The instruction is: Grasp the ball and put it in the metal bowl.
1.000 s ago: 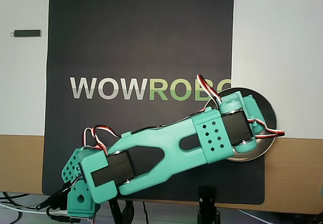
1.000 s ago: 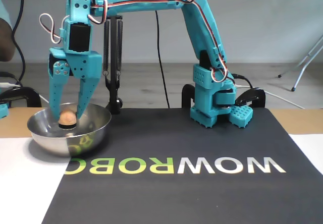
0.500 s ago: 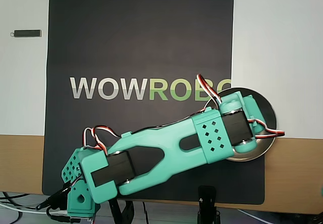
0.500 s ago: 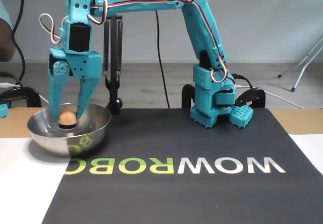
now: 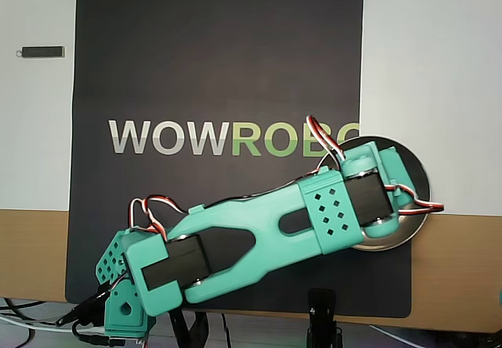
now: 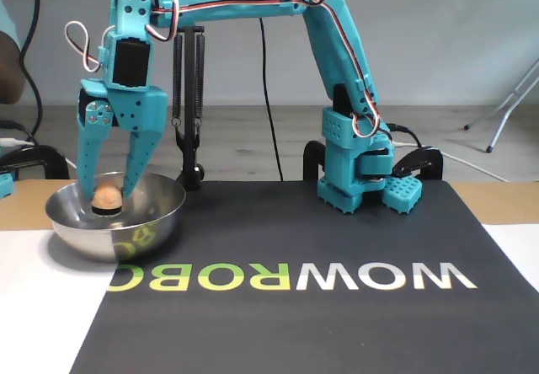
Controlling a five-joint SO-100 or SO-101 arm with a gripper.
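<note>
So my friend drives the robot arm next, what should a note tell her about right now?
Gripper: shut on the ball, fingers reaching down inside the metal bowl.
Ball: pinched between the fingertips, low in the bowl; whether it touches the bottom cannot be told.
Bowl: on the mat's edge, by the end of the logo; in the overhead view the arm covers most of it.
Done: ball picked up and carried over.
Left: open the gripper, lift the arm clear.

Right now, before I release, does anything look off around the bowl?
Nothing stands out. The bowl sits upright at the mat's edge, and the gripper holds the ball low inside it. Nothing is spilled or tipped. A small dark stick lies apart on the table.
</note>
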